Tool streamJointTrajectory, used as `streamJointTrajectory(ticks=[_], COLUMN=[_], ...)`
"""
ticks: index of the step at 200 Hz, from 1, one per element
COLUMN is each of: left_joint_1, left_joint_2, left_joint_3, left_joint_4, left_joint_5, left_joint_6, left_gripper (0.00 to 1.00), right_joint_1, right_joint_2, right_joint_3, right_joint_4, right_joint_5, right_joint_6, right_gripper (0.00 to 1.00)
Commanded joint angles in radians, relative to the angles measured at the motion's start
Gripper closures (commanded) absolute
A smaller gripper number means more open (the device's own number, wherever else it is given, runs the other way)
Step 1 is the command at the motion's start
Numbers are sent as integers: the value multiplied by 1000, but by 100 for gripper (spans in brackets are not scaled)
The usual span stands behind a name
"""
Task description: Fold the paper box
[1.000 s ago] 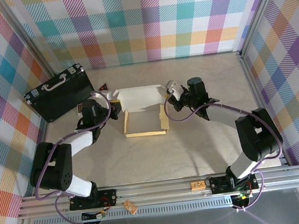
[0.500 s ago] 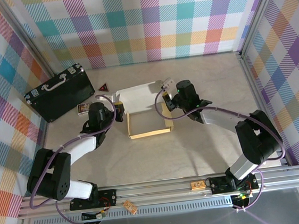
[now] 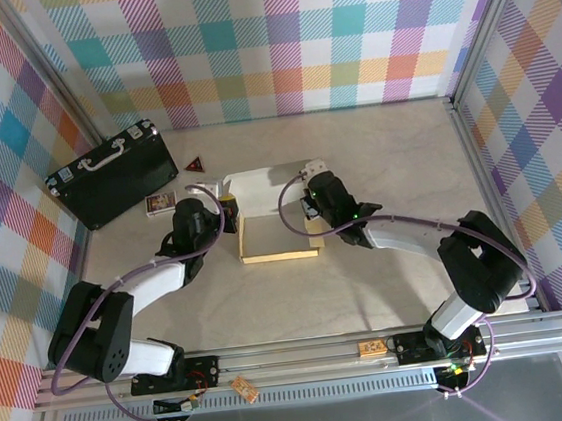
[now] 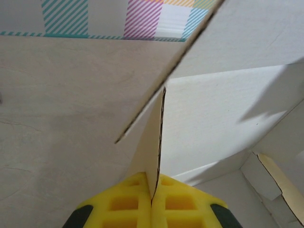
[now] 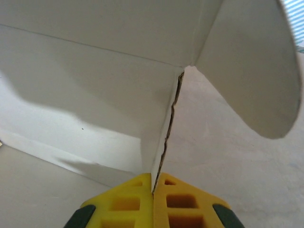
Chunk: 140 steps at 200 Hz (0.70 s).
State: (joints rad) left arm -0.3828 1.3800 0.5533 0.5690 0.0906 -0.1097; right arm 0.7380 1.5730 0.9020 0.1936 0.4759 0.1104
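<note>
The paper box (image 3: pixel 276 239) sits mid-table as a half-formed shallow tray, tan outside and white inside, with its white lid flap (image 3: pixel 263 182) raised at the back. My left gripper (image 3: pixel 229 217) is shut on the lid's left side flap; in the left wrist view its yellow pads (image 4: pixel 128 202) pinch the flap's thin edge (image 4: pixel 154 142) at the gripper (image 4: pixel 153 190). My right gripper (image 3: pixel 312 210) is shut on the lid's right side flap. In the right wrist view the gripper (image 5: pixel 153 189) clamps that flap (image 5: pixel 159 142), beside a rounded tab (image 5: pixel 251 66).
A black hard case (image 3: pixel 111 175) with a silver handle lies at the back left. A small card box (image 3: pixel 162 203) and a dark triangle piece (image 3: pixel 194 164) lie between the case and the paper box. Metal frame posts and checkered walls ring the table.
Both grippers have moved inward and slightly nearer, keeping hold of the lid's side flaps. The side walls stand as far apart as before and the back flap looks steeper and narrower from above.
</note>
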Motion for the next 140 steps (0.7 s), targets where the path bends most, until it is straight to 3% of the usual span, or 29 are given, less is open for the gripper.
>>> streamJointTrajectory(ticks=[1,54,140], left_joint_1=[-43,-66,-150], left_joint_2=[-22,-65,-130], left_joint_3=[-61,-97,-130], left_joint_4=[-85,-125,-131], left_joint_5=[61,43,-164], left_joint_6=[14,-5,-182], left_gripper=[100,100,100], right_joint_1=[56,100,189], right_joint_2=[-16,1,-8], right_joint_3=[-41,-6,-26], right_joint_4=[-15,-130,-181], right_joint_5=[14,75,201], right_joint_6=[82,202,288], right_gripper=[100,100,100])
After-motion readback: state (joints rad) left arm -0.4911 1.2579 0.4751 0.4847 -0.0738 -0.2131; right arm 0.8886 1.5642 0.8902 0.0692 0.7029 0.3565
